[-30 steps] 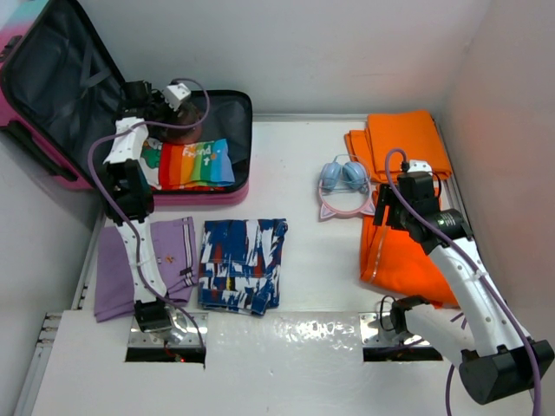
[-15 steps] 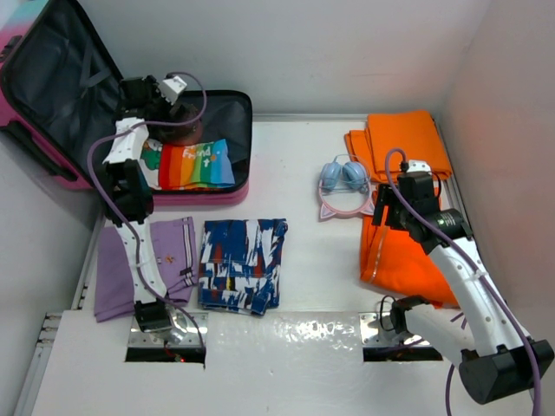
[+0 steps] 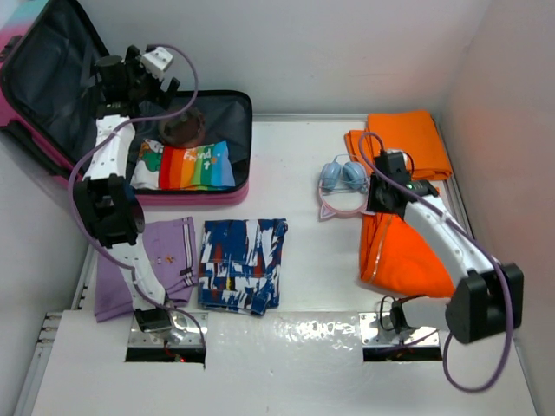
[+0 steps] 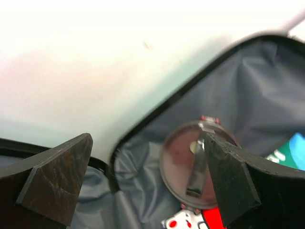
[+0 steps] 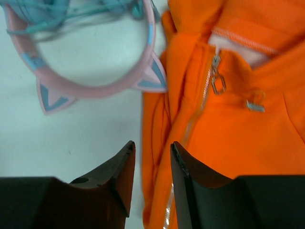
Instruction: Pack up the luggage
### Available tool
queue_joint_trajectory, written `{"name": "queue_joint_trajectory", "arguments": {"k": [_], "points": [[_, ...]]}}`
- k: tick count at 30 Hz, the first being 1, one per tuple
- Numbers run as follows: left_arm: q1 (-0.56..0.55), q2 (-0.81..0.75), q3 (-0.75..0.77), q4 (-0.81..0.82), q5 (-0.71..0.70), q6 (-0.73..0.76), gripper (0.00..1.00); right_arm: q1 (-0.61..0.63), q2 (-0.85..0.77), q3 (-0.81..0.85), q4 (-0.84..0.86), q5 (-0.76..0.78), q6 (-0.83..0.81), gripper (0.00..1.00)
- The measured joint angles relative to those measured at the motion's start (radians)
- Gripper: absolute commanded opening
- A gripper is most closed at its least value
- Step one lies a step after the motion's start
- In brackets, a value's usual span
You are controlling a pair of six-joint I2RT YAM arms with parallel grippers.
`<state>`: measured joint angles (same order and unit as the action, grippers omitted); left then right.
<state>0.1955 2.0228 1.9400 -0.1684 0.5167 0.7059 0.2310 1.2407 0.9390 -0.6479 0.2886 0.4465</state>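
While left gripper (image 4: 147,148) hangs jaws apart, luggage (image 3: 227,117) lies open beneath | right gripper (image 5: 152,155) narrow beside orange jacket (image 5: 238,138), grip unclear

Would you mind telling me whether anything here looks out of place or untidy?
The orange jacket on the right lies rumpled and bunched up beside the cat-ear headphones, unlike the flat-folded blue patterned garment. Nothing looks spilled or damaged.

White arms (image 3: 108,154), black joints (image 3: 108,212), purple cables (image 3: 76,178), dark fingers (image 4: 55,176).
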Motion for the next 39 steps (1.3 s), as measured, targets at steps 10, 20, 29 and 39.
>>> {"name": "queue_joint_trajectory", "arguments": {"k": [10,20,29,39], "points": [[0.000,-0.047,-0.063,-0.087,-0.016,0.072,0.92,0.000,0.181,0.088,0.116,0.003,0.012,0.60],[-0.171,-0.241,-0.232,-0.238,-0.034,-0.097,0.92,-0.023,0.402,0.147,0.177,0.023,0.002,0.49],[-0.266,-0.343,-0.235,-0.379,-0.069,-0.200,0.91,-0.068,0.550,0.209,0.205,0.022,-0.010,0.45],[-0.276,-0.340,-0.295,-0.473,-0.088,-0.227,0.90,-0.111,0.621,0.185,0.317,-0.057,-0.025,0.28]]}}
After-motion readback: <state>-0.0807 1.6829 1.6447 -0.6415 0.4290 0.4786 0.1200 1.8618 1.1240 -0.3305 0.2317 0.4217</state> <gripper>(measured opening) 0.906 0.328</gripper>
